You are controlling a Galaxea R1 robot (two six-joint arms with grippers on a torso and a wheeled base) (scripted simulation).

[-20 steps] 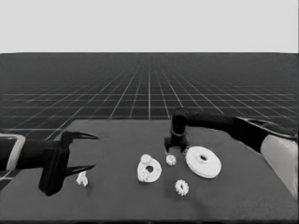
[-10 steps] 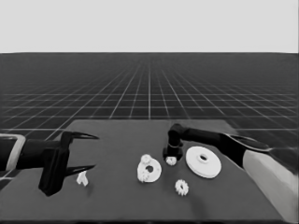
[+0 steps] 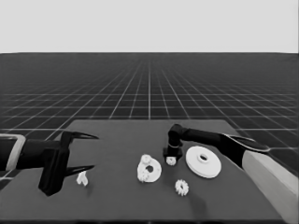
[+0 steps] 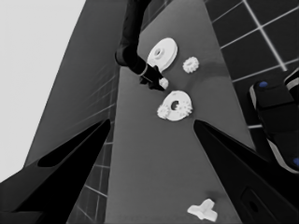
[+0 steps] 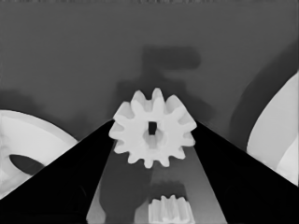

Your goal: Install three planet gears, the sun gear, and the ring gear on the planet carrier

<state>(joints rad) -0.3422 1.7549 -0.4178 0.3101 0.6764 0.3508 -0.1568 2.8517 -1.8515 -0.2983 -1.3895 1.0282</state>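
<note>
Meanwhile, the right gripper point(image 3: 171, 159) stood between the smaller flat white round part point(image 3: 149, 170) and larger hubbed one point(image 3: 203, 162), its black fingers closed on a small white toothed gear point(image 5: 153, 127); the left gripper point(image 3: 83, 152) waited, fingers spread.

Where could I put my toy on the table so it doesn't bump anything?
The far strip of the table, beyond the smaller round part, is bare. So is the near stretch between the thin white piece and the loose gear. The middle is crowded: the right gripper works beside the larger round part.
</note>
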